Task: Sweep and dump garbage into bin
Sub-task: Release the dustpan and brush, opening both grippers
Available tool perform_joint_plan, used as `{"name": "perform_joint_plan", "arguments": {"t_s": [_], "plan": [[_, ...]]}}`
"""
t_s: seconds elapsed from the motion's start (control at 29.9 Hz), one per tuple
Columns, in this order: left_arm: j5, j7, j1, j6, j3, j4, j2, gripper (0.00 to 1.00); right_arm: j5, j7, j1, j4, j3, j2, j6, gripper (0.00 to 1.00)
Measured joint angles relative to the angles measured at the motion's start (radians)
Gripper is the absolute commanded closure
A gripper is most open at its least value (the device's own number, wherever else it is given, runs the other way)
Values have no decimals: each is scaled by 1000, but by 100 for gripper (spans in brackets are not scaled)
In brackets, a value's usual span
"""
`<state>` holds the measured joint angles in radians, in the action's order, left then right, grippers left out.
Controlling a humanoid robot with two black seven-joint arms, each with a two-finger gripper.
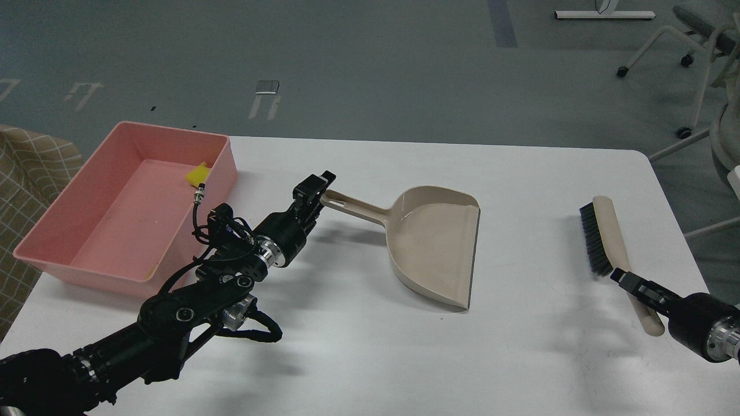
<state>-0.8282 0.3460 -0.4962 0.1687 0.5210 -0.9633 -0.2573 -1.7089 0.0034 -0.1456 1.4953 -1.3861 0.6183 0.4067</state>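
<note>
The pink bin (69, 231) stands at the table's left. The yellow garbage chunk (198, 173) lies inside it by the far right corner. A small tan scrap (152, 269) lies inside near the front wall. The beige dustpan (433, 242) lies flat at mid-table and looks empty, its handle pointing left. My left gripper (317, 186) is at the tip of that handle with its fingers apart. The brush (607, 237) lies at the right, bristles to the left. My right gripper (636, 286) is over the brush's handle; I cannot make out how its fingers stand.
The white table (358, 358) ends just right of the brush and just left of the bin. A checked cloth (29, 173) hangs at the left beyond the bin. Chair legs (682, 63) stand on the floor at the far right.
</note>
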Motion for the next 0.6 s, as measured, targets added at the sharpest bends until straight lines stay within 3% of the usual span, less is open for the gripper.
{"name": "perform_joint_plan", "arguments": {"t_s": [0.6], "plan": [[9, -1, -6, 0, 10, 1, -38, 21, 0, 1, -11, -2, 6, 12, 3, 0]]}}
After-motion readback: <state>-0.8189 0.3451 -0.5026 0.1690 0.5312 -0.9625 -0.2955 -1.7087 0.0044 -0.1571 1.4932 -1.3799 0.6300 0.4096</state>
